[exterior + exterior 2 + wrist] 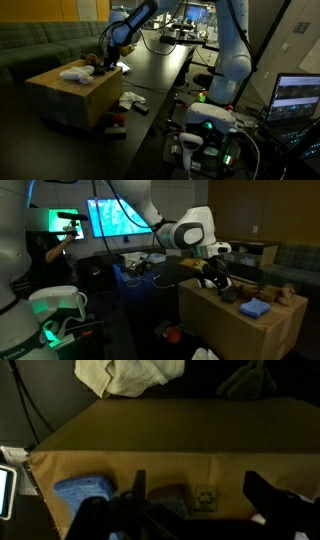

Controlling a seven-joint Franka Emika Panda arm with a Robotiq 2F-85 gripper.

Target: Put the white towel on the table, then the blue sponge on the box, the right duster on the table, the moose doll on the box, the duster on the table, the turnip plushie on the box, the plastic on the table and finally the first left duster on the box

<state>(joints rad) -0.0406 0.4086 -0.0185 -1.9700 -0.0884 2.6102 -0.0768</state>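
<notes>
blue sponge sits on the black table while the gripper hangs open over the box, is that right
Not the table: the blue sponge lies on top of the box, as an exterior view shows. The gripper does hang open over the box.

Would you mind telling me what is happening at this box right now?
The robot arm is working over the box. Its gripper hangs open just above the box top and holds nothing. The blue sponge lies on the box right beside the gripper. The white towel is on the table, just beside the box, not on the box.
</notes>
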